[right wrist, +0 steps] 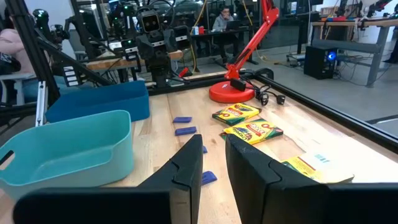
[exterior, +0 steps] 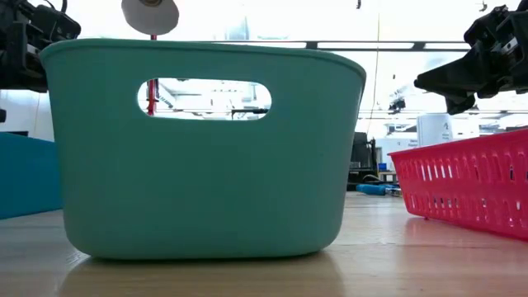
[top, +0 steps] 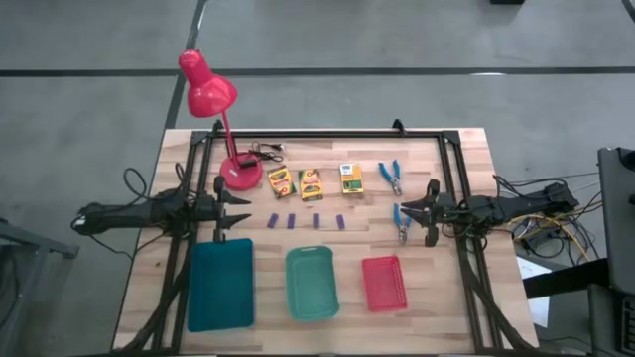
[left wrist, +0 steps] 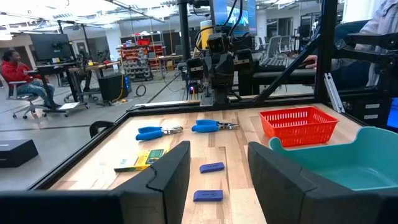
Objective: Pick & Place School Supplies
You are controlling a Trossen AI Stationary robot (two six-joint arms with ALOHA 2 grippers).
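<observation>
Across the middle of the wooden table, three crayon boxes lie in a row beside the red desk lamp, with four purple blocks lined up just in front of them and two blue-handled tools off to the right. Nearer the front edge sit a blue tray, a teal tray and a red tray, none holding any supplies. The left gripper hovers by the lamp base with its jaws partly open and empty, while the right gripper hangs next to the tools, jaws narrowly parted and gripping nothing.
</observation>
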